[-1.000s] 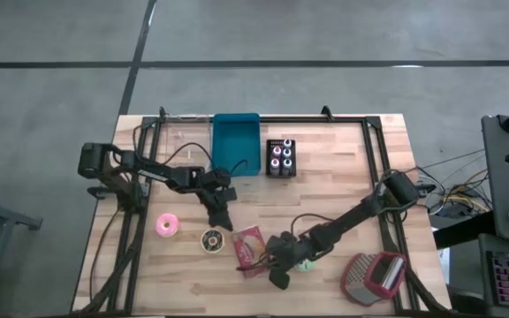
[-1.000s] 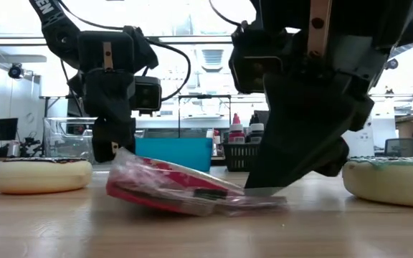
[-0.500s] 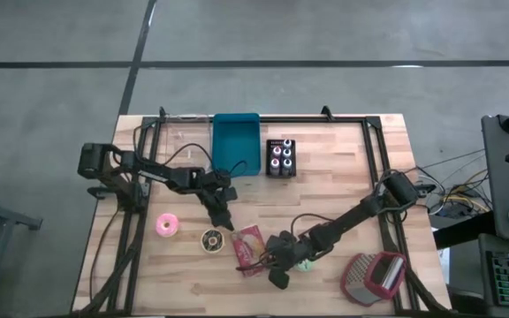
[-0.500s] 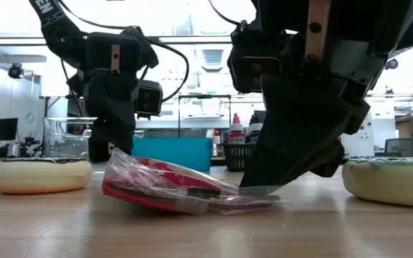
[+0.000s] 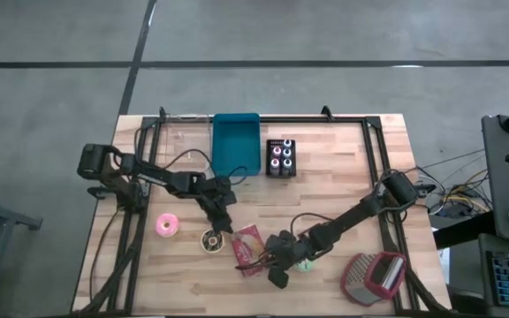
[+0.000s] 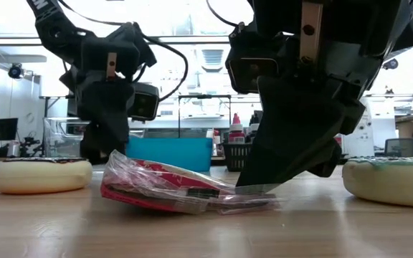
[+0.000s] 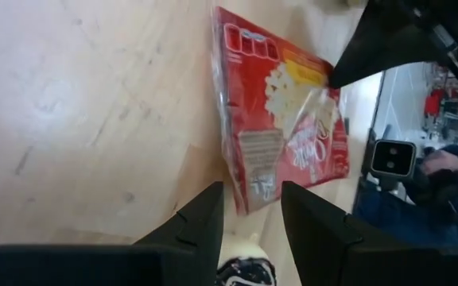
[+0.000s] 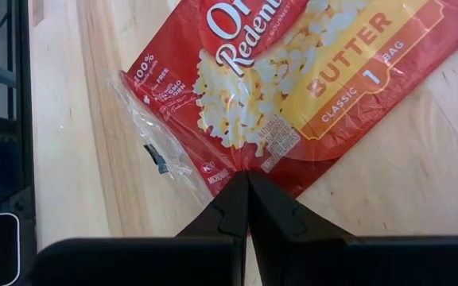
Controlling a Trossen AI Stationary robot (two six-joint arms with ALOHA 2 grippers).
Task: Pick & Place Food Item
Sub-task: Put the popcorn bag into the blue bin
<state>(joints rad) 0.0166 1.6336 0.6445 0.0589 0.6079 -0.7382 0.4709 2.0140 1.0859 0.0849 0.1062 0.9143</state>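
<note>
In the low view, nearest to us, we see the red plastic-wrapped popcorn bag lying flat on the light wooden table, at lower centre of the frame. Our right gripper has its fingers pressed together on the bag's clear edge, pinning it at the tabletop. A chocolate-glazed doughnut sits near the left edge of the frame and another pale doughnut at the right. Just behind the bag, upper left in that view, our left gripper hangs with its fingers parted, holding nothing, aimed at the bag's other end. Farther back we see a teal rectangular tray and a small black rack of bottles.
</note>
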